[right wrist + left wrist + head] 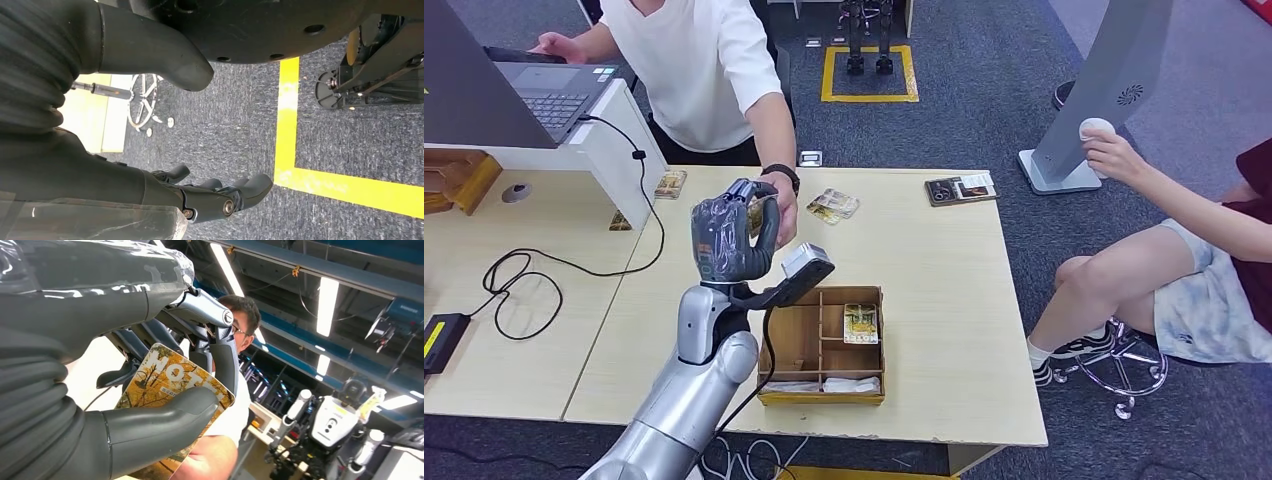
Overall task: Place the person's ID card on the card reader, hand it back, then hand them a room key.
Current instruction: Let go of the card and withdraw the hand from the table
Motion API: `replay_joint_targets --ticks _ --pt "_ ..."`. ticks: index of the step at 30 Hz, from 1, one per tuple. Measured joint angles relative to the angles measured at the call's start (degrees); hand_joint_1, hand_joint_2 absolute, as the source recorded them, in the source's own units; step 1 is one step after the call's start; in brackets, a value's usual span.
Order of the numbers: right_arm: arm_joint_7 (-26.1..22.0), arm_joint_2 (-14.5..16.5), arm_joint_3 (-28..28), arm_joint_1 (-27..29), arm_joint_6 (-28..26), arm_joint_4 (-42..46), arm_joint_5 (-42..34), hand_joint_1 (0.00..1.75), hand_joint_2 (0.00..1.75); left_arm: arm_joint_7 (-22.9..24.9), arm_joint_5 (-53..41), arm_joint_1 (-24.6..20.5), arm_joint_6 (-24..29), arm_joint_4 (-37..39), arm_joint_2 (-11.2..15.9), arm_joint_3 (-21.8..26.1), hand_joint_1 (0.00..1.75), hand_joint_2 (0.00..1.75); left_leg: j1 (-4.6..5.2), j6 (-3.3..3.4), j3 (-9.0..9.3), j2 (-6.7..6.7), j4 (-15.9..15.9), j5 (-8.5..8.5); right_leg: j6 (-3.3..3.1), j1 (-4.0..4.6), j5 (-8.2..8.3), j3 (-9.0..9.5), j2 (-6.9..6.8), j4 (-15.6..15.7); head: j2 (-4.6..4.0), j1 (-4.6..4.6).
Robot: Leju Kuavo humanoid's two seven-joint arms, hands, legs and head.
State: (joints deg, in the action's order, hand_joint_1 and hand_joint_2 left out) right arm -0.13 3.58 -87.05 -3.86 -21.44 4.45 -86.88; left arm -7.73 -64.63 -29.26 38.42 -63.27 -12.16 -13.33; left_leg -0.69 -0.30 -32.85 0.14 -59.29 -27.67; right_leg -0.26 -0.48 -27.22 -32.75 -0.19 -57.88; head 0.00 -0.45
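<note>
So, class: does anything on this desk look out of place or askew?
Slightly: a few cards lie loosely scattered on the bare table instead of in the wooden tray. Nothing looks spilled or damaged.

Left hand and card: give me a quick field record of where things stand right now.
left hand: raised over the table, toward the person's hand
card: yellow-printed, held between thumb and fingers
person's hand: right at the card; contact unclear
right hand: hanging over carpet, holding nothing
wooden box: one card inside
</note>
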Motion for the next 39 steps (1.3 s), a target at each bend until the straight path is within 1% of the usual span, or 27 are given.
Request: replay_joint_targets --ticks 5,10,12,13,16,17,19,33,39 --pt "0.0 0.0 -0.2 -0.1 0.1 0.0 0.1 0.0 1.75 2.5 -1.9 -4.0 0.0 4.8 0.3 -0.4 1.75 1.75 0.01 0.02 -0.04 0.01 0.0 -0.01 0.0 0.0 0.0 -0.03 0.0 0.0 0.0 0.0" --pt "0.0 0.0 -0.2 -0.1 0.2 0.1 -0.1 0.0 1.75 2.9 -1.2 -5.1 0.0 7.8 0.3 -0.7 1.75 1.75 0.0 0.02 -0.04 0.02 0.0 -0.02 0.0 0.0 0.0 -0.07 0.02 0.0 0.0 -0.01" --pt "0.0 0.0 -0.2 -0.1 0.2 0.1 -0.2 0.0 1.75 2.6 -0.5 -5.2 0.0 8.8 0.3 -0.9 1.68 1.75 0.0 0.02 -0.05 0.02 0.0 -0.02 0.0 0.0 0.0 -0.08 0.03 0.0 0.0 -0.01" --pt "0.0 0.0 -0.2 -0.1 0.2 0.1 -0.2 0.0 1.75 2.4 -0.1 -5.3 0.0 9.2 0.3 -1.1 1.4 1.75 0.0 0.02 -0.05 0.02 0.0 -0.02 0.0 0.0 0.0 -0.09 0.04 0.0 0.0 -0.01" --pt "0.0 0.0 -0.2 -0.1 0.2 0.1 -0.2 0.0 1.75 1.7 1.3 -5.3 0.0 10.5 0.1 -1.7 0.19 1.75 0.0 0.02 -0.07 0.02 0.0 -0.02 0.0 0.0 0.0 -0.1 0.04 0.0 0.0 -0.01" --pt "-0.1 0.0 -0.2 -0.1 0.2 0.1 -0.2 0.0 1.75 1.5 1.7 -5.3 0.0 10.8 0.0 -1.9 0.03 1.75 0.0 0.02 -0.08 0.02 0.0 -0.02 0.0 0.0 0.0 -0.1 0.04 0.0 0.0 -0.01" --pt "-0.1 0.0 -0.2 -0.1 0.2 0.1 -0.3 0.0 1.75 1.1 2.3 -5.3 0.0 11.2 -0.2 -2.4 0.0 1.75 0.01 0.02 -0.1 0.02 0.0 -0.02 0.0 0.0 -0.01 -0.11 0.04 0.0 0.0 -0.01" --pt "-0.2 0.0 -0.2 -0.1 0.2 0.1 -1.0 0.0 1.75 -1.2 4.8 -5.2 0.0 11.5 -0.7 -2.8 0.0 1.75 0.0 0.02 -0.11 0.02 0.0 -0.02 0.01 0.0 -0.01 -0.11 0.03 0.0 0.0 -0.01" --pt "-0.2 0.0 -0.2 -0.1 0.0 0.1 -1.2 0.0 1.75 -4.3 8.1 -4.1 0.0 10.0 -0.7 -2.8 0.0 1.75 0.01 0.02 -0.13 0.01 0.0 -0.02 0.01 0.0 -0.01 -0.12 0.03 0.0 -0.01 -0.01"
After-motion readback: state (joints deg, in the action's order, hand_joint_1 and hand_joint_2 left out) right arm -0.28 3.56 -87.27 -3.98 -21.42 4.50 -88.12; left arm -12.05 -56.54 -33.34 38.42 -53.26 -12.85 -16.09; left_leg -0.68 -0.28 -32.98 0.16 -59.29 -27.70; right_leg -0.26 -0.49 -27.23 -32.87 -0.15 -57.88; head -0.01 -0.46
